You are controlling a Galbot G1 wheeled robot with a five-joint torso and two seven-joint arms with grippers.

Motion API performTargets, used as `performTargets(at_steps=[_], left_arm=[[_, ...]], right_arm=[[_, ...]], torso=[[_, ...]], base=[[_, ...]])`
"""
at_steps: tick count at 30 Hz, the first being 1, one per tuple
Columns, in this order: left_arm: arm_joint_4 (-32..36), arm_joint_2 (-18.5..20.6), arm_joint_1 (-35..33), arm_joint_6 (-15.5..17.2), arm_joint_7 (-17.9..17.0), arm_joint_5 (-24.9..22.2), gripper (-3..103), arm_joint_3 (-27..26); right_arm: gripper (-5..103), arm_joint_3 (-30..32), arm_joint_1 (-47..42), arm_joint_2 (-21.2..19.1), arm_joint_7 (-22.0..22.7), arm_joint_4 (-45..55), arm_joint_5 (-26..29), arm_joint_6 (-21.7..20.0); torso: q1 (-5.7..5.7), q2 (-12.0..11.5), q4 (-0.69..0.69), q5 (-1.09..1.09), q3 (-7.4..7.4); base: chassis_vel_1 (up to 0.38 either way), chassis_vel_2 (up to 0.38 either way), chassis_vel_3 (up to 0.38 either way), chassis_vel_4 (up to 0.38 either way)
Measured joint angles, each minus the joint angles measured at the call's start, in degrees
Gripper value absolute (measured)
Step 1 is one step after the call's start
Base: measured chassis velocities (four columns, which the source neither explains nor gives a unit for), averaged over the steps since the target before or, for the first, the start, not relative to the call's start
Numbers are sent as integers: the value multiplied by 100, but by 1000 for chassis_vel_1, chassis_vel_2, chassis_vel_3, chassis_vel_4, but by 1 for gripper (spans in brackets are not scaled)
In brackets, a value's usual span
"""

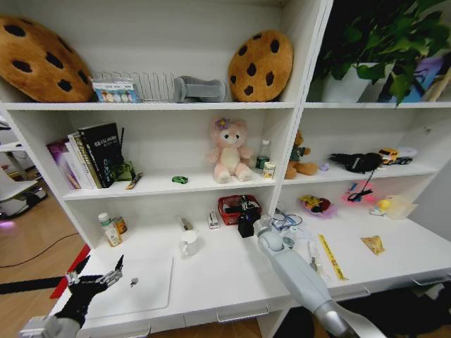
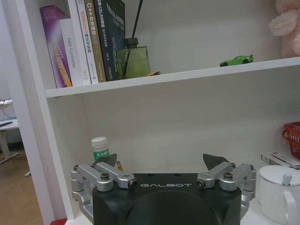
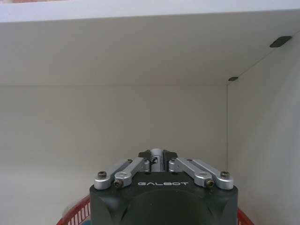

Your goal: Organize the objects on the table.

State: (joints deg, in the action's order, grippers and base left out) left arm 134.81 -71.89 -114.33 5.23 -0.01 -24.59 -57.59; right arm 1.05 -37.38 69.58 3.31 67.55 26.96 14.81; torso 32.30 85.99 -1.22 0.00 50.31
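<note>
At the near edge of the table (image 1: 232,282), the left gripper (image 1: 94,276) hangs with its fingers spread wide and nothing between them, just beside the closed silver laptop (image 1: 137,283). A tiny dark logo marks the laptop lid close to those fingertips. If the left arm drops or swings from here, the open fingers could scrape the lid.

Farther in, a white mug (image 1: 189,243) stands near the laptop's far corner, and two small bottles (image 1: 113,229) stand by the shelf wall; a careless sweep could tip any of them.

Deeper still, the right arm reaches across the table, and the right gripper (image 1: 246,217) sits over the red basket (image 1: 236,208) at the back. In its wrist view the fingers are drawn close together around a small pale piece (image 3: 157,161); what that piece is cannot be told. The risk there is twofold: a weak pinch may let the piece fall outside the basket, and a descent may catch the basket rim (image 3: 77,213) and drag it into the small box (image 1: 213,220) alongside.
</note>
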Motion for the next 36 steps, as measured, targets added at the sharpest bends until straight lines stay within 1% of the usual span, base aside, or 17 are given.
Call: performTargets(at_steps=[11,13,15,16,18,19,22,23,25,26,27,28,30,31,33,34,36], left_arm=[[0,0,0,0,0,0,100,0],[0,0,0,0,0,0,100,0],[0,0,0,0,0,0,100,0],[0,0,0,0,0,0,100,0],[0,0,0,0,0,0,100,0],[0,0,0,0,0,0,100,0],[0,0,0,0,0,0,100,0],[0,0,0,0,0,0,100,0],[0,0,0,0,0,0,100,0],[0,0,0,0,0,0,100,0],[0,0,0,0,0,0,100,0],[0,0,0,0,0,0,100,0],[0,0,0,0,0,0,100,0],[0,0,0,0,0,0,100,0],[0,0,0,0,0,0,100,0],[0,0,0,0,0,0,100,0],[0,0,0,0,0,0,100,0]], right_arm=[[10,30,74,-12,30,-145,-52,-54],[19,43,37,-25,30,-80,-33,-104],[19,45,21,-24,32,-63,-32,-124],[30,47,13,-20,40,-53,-29,-134],[30,46,2,-23,65,-30,-21,-150],[40,46,-6,-38,83,1,-5,-184],[40,48,-12,-49,89,26,9,-204],[51,69,-35,-77,102,109,42,-248],[51,85,-65,-119,108,224,85,-295],[62,106,-137,-215,109,455,180,-372],[62,122,-217,-322,109,668,246,-420],[73,150,-313,-432,101,885,234,-437],[73,180,-426,-548,59,1082,159,-438],[84,191,-551,-678,28,1284,121,-449],[84,194,-650,-769,17,1432,132,-483],[94,195,-812,-886,14,1656,166,-554],[94,201,-918,-954,16,1807,172,-589]], torso=[[0,0,0,0,0],[0,0,-1,0,0],[0,0,-1,0,0],[0,0,0,0,0],[0,0,0,0,0],[0,0,0,0,0],[0,0,0,0,0],[0,0,0,1,0],[0,0,1,1,0],[0,0,1,0,0],[0,0,0,0,0],[0,0,-1,1,0],[0,0,-1,0,-1],[0,0,-1,1,0],[0,0,0,0,0],[0,0,-2,1,0],[0,0,-2,1,-1]], base=[[0,0,0,0],[0,0,0,0],[0,0,0,0],[0,0,0,0],[0,0,0,0],[0,0,0,0],[0,0,0,0],[0,0,0,0],[0,0,0,0],[0,0,0,0],[0,0,0,0],[0,0,0,0],[0,0,0,0],[0,0,0,0],[0,0,0,0],[0,0,0,0],[0,0,0,0]])
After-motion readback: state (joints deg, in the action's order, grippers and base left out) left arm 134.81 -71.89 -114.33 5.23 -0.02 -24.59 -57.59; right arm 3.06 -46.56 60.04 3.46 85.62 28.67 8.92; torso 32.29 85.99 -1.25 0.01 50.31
